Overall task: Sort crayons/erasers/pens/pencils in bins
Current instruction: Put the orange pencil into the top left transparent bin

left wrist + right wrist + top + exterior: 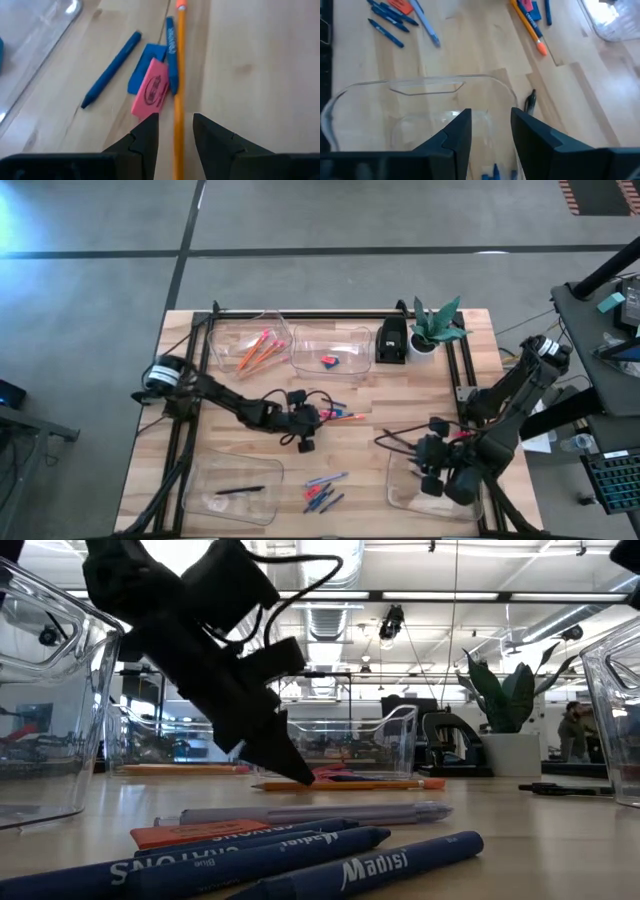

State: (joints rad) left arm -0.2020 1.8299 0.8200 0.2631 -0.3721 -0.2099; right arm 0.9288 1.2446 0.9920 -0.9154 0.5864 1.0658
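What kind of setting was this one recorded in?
Probably a robotics lab or open workshop: a light wooden worktable on polished grey concrete floor, exposed ceiling ducts with strip lights, and a person at a distant workstation.

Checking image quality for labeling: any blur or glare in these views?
Low view: near crayons soft, ceiling lights blown out. Left wrist view: pencil and pink eraser slightly blurred. High view: blue-white glare on the floor, top left corner.
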